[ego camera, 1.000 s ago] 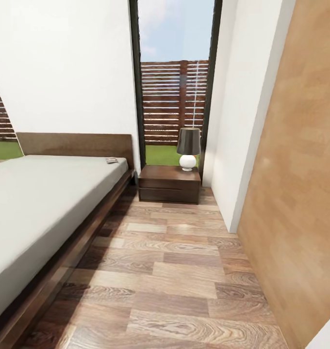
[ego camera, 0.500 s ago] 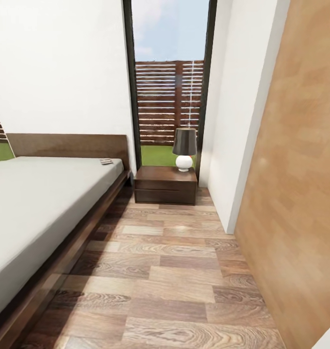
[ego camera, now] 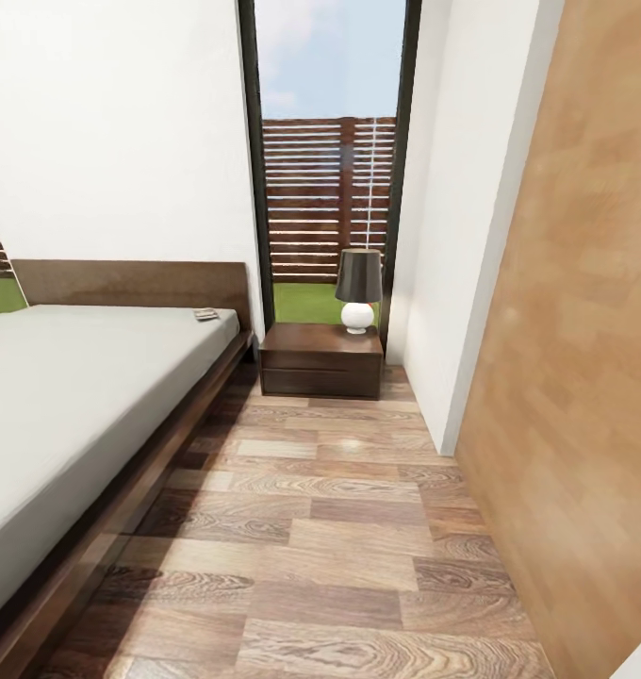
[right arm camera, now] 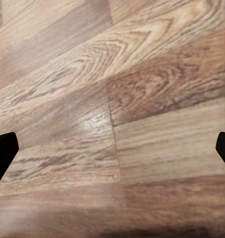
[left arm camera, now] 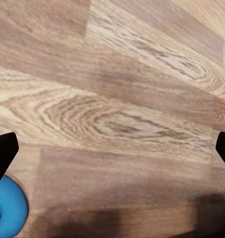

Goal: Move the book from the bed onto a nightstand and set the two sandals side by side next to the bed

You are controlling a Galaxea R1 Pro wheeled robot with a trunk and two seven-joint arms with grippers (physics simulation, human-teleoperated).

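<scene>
The book lies flat on the bed, at the mattress's far corner by the headboard, near the edge that faces the nightstand. The nightstand stands just beside the bed's head end, under the tall window; its two drawers are closed, so what they hold cannot be told. On its top stands a lamp towards the right, leaving the left part of the top bare for the book.

Against a second ago the whole head view has slid: the window and nightstand sat further right then, so the camera has turned or the base rolled, not the furniture. Over the last half second the view matches almost exactly, so the robot seems to have settled, facing down the aisle of floor between bed and wall. By my reading, the approach still has ground to cover before the book is within reach.

The left end effector is wide open over floor planks and grips nothing; a blue rounded shape, probably a sandal, lies on the floor beside one finger. The right end effector is likewise spread wide and empty above bare planks.
</scene>
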